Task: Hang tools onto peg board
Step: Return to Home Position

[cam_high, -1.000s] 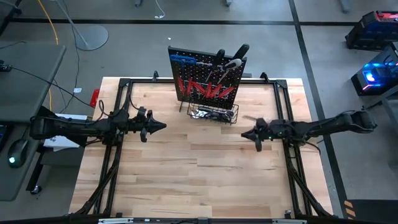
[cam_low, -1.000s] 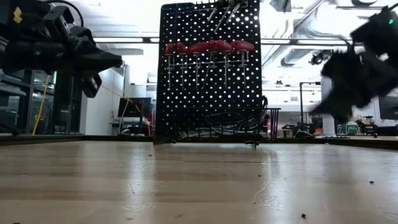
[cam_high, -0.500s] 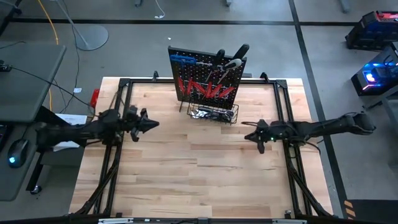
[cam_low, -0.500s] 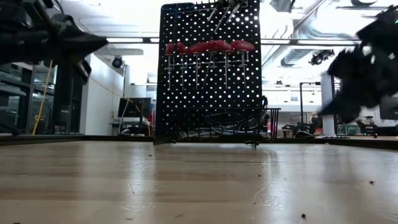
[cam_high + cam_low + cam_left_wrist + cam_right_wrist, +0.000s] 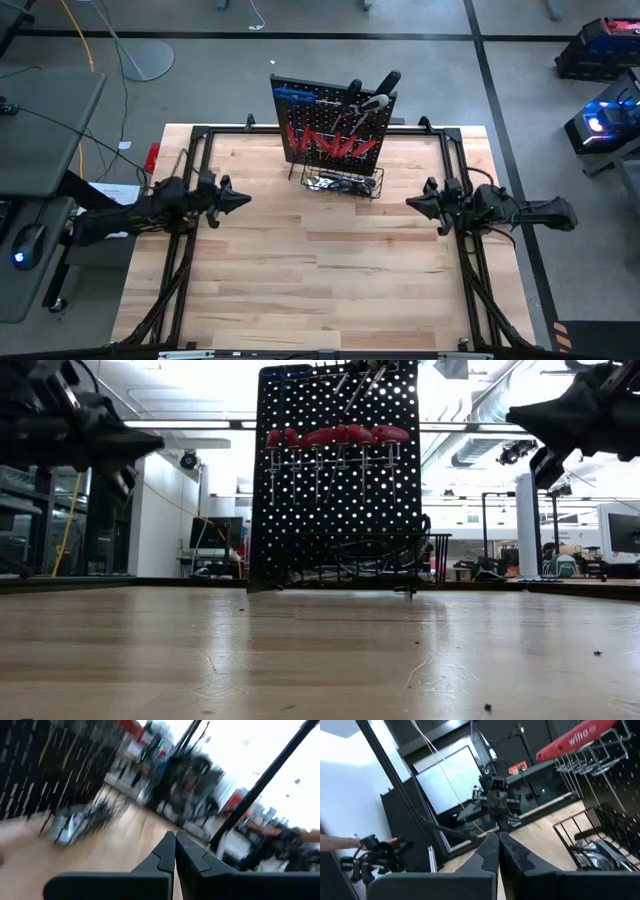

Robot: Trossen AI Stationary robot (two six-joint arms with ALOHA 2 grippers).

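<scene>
1. The table lies nearest. It is a pale butcher-block top of narrow wooden strips, slightly glossy, with a few dark specks showing in the low view. A black tubular frame runs round its edges.
2. The left gripper hangs level above the table's left side and points toward the middle. Its two dark, wedge-shaped fingers are clenched tip to tip, with nothing between them.
3. The right gripper mirrors it above the right side, close to the frame rail. Its tapered fingers are likewise pressed together and empty.
4. Farther back, a wire basket sits at the foot of the board. It is a shallow rectangular cage of thin black rods. Dark and silvery items lie inside, too tangled to tell apart.
5. The peg board stands upright at the far middle of the table. It is a flat black metal panel pierced by even rows of round holes, and light shines through them in the low view.
6. The tools hang on the board:
   - The red-handled screwdrivers form one row, with smooth bulbous handles on top and slim steel shafts pointing down.
   - The blue T-shaped hex keys sit at the board's upper left corner.
   - The black-handled tools jut out from its upper right.
7. Beyond the table is a grey floor crossed by thin cables.
</scene>
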